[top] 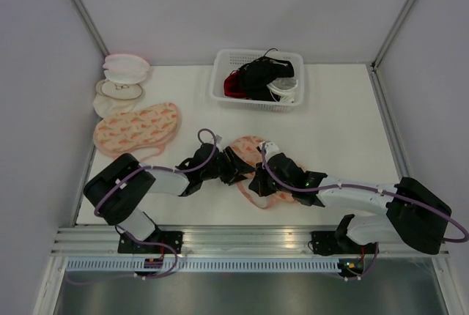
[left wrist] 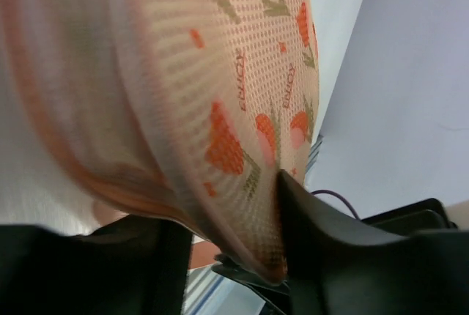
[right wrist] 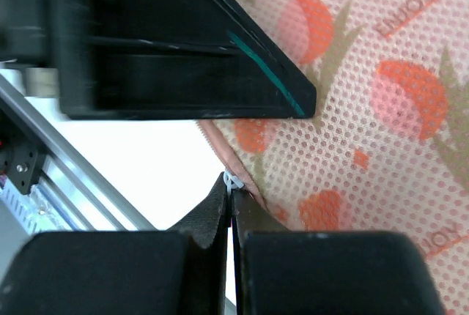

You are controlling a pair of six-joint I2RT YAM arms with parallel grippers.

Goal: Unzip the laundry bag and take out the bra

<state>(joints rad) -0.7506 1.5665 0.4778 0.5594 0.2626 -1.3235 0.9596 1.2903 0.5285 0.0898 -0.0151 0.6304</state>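
peach-pink oval mesh laundry bag [top: 249,145]: lies mid-table, between the two wrists. fine honeycomb mesh, soft, with orange carrot-like print on olive stems and a ribbed peach seam round the rim. "enjoy" repeats in small orange letters.

right gripper [right wrist: 231,190]: clenched, its tips pinching a small pale zip tab [right wrist: 233,181] at the bag's seam.

left gripper [left wrist: 227,212]: straddles the bag's rim, which rests against one black finger [left wrist: 344,256]. cannot tell if it clamps.

both arms reach inward, forearms low.

second carrot-print bag [top: 137,129] at far left. white slatted plastic basket [top: 220,80] behind, holding black and red garments [top: 256,77].
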